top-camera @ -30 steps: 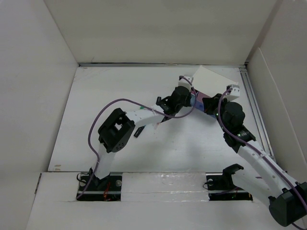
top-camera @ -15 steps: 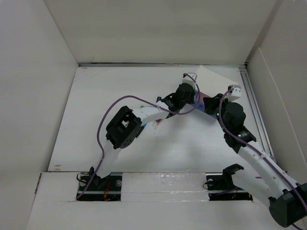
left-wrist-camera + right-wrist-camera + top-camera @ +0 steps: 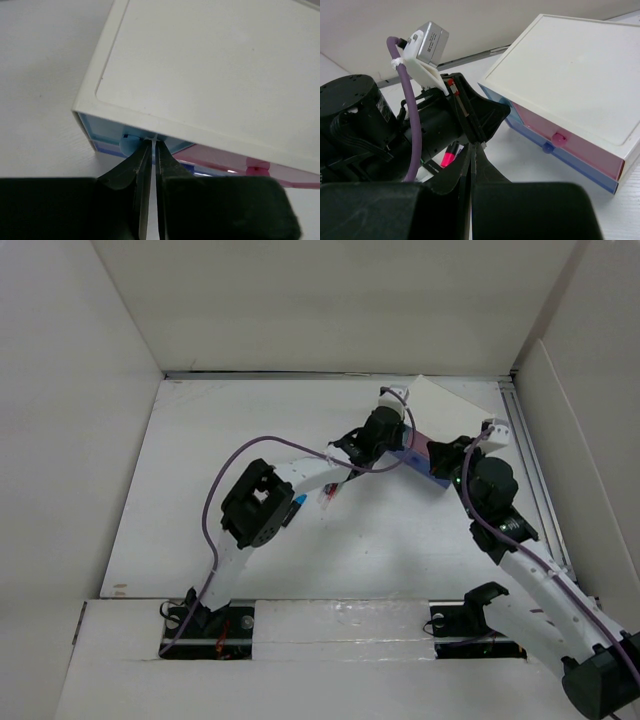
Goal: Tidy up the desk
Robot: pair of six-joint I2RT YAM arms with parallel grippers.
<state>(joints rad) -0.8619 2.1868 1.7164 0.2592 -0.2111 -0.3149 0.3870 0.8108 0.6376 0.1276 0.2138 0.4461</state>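
The desk is the white tabletop. At its back right stands a small white drawer box with its coloured drawer fronts towards the arms. In the left wrist view my left gripper is slightly open, its tips pressed against the light-blue drawer front right beside that drawer's round knob. A pink drawer lies to the right of it. My right gripper is shut on nothing and hovers just to the right of the left gripper, short of the pink knob and the blue knob.
A pink marker and a blue pen lie on the desk under the left forearm. White walls enclose the desk on three sides. The two arms stand close together in front of the box.
The left arm has reached farther back and right, bringing its gripper up to the drawer front. The right wrist has shifted slightly to the right.
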